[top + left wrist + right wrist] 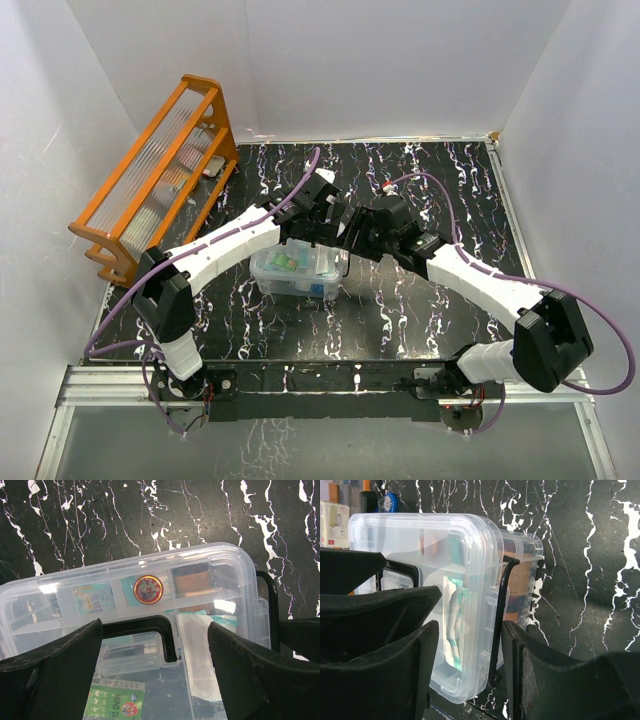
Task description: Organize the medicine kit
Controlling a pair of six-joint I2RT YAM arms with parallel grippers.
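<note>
The clear plastic box with rounded corners (290,275) sat near the middle of the black table with white streaks (420,190). Its clear lid (420,535) lay on top. Small things showed through the lid, such as a round red tin (148,589) and a green packet (115,702).

The left gripper (155,645) hung over the lid with its fingers wide apart. It held nothing. The right gripper (470,645) had one finger on each side of the thin black handle (497,625). There was a gap, so it was not pinching the handle yet.

Here is what I think could go wrong:

- **The handle could slip.** It was thin and close to one finger, not in the middle. A squeeze could push it away or catch only its edge.
- **The whole box could come up.** If the lid was stuck on tight, a pull could lift the light box. It could then drop and spill the small things.
- **The lid could jam.** From the right wrist it looked a little off to one side, though I could not be sure. A crooked lid could catch on the rim.
- **The arms could bump.** Both grippers were very close together over the box.
- **The box could slide.** Nothing held it down, so a push from the side could move it on the table.
</note>
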